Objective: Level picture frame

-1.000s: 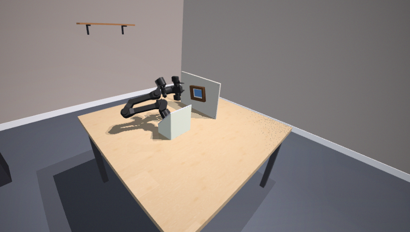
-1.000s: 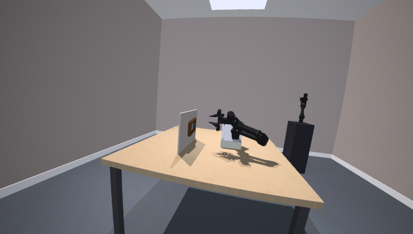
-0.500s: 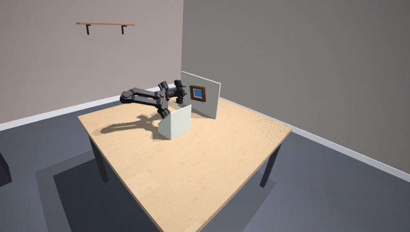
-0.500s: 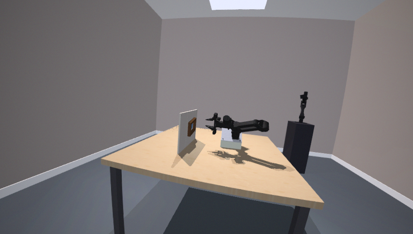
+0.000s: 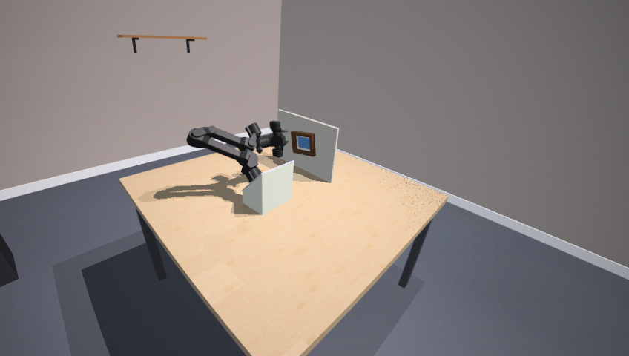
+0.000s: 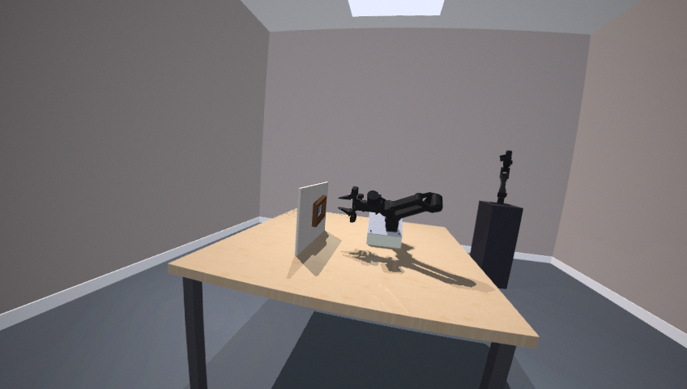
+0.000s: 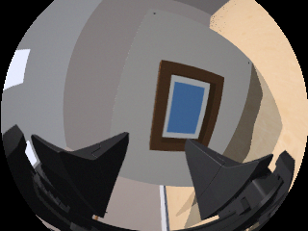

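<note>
The brown picture frame (image 5: 312, 145) (image 6: 315, 218) (image 7: 161, 108), with a blue picture inside, hangs on the upright pale board (image 5: 326, 152) (image 6: 305, 207) (image 7: 140, 96). Compared with the board's top edge, the frame is tilted; its right side as seen in the top view is the higher one. The screw and the notched strip are hidden behind it. My gripper (image 5: 286, 136) (image 6: 340, 203) (image 7: 158, 141) is open and empty. It is in front of the board, a short gap away from the frame, with its fingers one above the other. In the wrist view one fingertip overlaps the frame's border.
A pale block (image 5: 277, 187) (image 6: 384, 240) stands at my arm's base on the wooden table (image 5: 286, 273) (image 6: 409, 308). A dark pedestal (image 6: 495, 245) with another small arm (image 6: 502, 185) stands beyond the table. A wooden shelf (image 5: 163, 37) is on the wall.
</note>
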Robot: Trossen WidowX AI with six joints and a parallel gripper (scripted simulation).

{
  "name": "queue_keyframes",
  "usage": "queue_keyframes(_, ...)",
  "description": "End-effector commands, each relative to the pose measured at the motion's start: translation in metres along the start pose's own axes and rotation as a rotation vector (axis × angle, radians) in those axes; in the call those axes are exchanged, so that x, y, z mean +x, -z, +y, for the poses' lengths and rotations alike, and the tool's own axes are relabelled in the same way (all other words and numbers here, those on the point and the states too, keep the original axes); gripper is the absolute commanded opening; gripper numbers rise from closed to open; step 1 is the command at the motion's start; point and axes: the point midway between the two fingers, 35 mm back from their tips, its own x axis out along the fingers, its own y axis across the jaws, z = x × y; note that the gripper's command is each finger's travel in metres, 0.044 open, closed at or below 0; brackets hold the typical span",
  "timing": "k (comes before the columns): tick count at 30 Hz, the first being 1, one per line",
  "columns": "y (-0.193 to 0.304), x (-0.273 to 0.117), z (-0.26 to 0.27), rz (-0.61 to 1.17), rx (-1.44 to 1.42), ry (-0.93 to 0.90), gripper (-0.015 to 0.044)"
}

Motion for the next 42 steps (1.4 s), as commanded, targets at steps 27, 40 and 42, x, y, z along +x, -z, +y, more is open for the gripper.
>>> queue_keyframes(27,-0.005,0.062,-0.006,-0.002,0.004,-0.003,0.026)
queue_keyframes(40,-0.005,0.082,-0.005,-0.002,0.004,-0.004,0.026)
queue_keyframes(42,-0.005,0.085,-0.005,-0.002,0.004,-0.004,0.026)
